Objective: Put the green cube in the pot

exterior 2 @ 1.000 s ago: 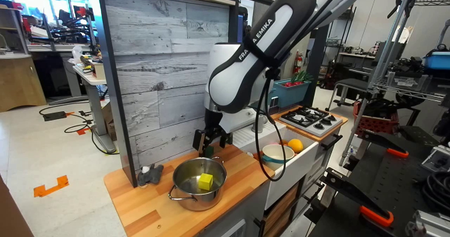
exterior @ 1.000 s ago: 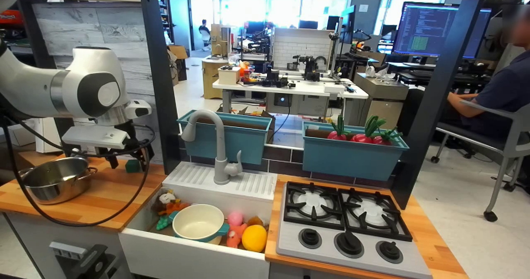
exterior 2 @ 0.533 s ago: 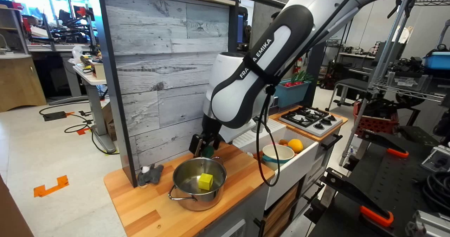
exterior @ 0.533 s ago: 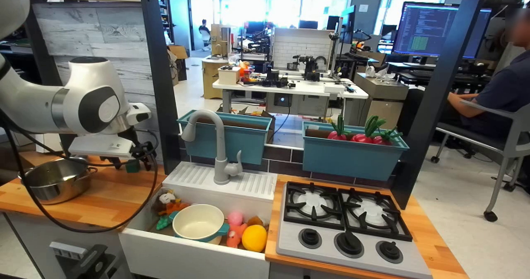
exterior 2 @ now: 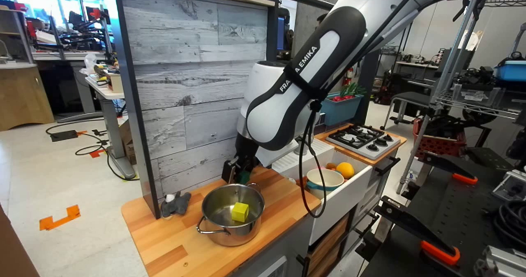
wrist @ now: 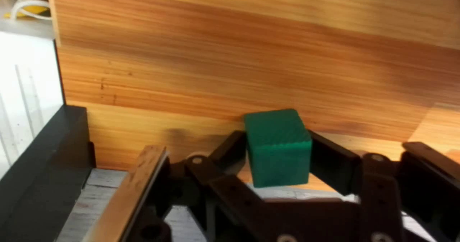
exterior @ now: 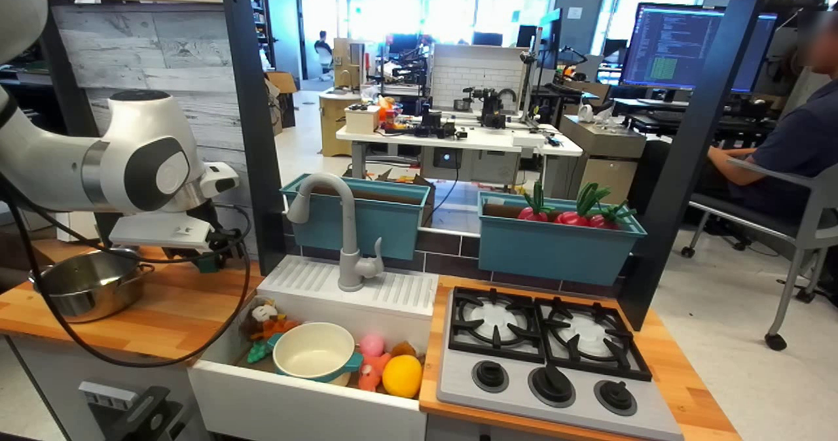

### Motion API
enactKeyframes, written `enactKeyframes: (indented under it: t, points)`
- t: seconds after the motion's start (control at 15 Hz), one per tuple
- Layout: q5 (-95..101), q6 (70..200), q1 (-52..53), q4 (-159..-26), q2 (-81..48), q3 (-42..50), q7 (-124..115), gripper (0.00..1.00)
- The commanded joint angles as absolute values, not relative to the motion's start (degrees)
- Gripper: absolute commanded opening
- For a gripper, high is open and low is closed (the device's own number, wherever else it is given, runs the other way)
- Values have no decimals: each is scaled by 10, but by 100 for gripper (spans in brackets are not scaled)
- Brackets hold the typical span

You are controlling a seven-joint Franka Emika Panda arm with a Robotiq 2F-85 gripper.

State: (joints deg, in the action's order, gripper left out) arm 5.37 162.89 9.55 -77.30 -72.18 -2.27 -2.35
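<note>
The dark green cube (wrist: 278,163) sits between the black fingers of my gripper (wrist: 277,145) in the wrist view, with a pad against each side. In both exterior views the cube (exterior: 208,264) is low at the back of the wooden counter, partly covered by the fingers; whether it touches the wood I cannot tell. The shiny silver pot (exterior 2: 232,236) stands on the same counter, close to the gripper (exterior 2: 242,175) and nearer the counter's front. A yellow cube (exterior 2: 240,212) lies inside the pot.
The grey plank wall (exterior 2: 197,88) rises right behind the gripper. A grey plush toy (exterior 2: 176,204) lies beside the pot. A black cable (exterior: 157,362) loops down from the arm. The sink (exterior: 301,408) holds a cream pot (exterior: 317,349) and several toys.
The arm has come down around the green cube at the counter's back. The fingers, wide apart before, have closed in on it. The pot has not moved.
</note>
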Motion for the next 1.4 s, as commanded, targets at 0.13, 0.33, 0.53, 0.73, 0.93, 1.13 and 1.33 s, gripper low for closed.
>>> enactKeyframes:
  t: [0.13, 0.33, 0.53, 0.73, 0.93, 1.13, 1.33]
  points:
    - [46, 1588, 104, -728, -729, -18, -23, 17]
    - [43, 1572, 104, -764, -699, -21, -35, 17]
    - [43, 1558, 100, -828, -653, -25, -38, 17]
    - [46, 1579, 95, -896, -607, -24, -34, 17]
    - [48, 1591, 93, -942, -569, -20, -34, 17]
    - [46, 1561, 92, -993, -528, -24, -33, 17]
    - [44, 1469, 100, -1029, -502, -24, -41, 17]
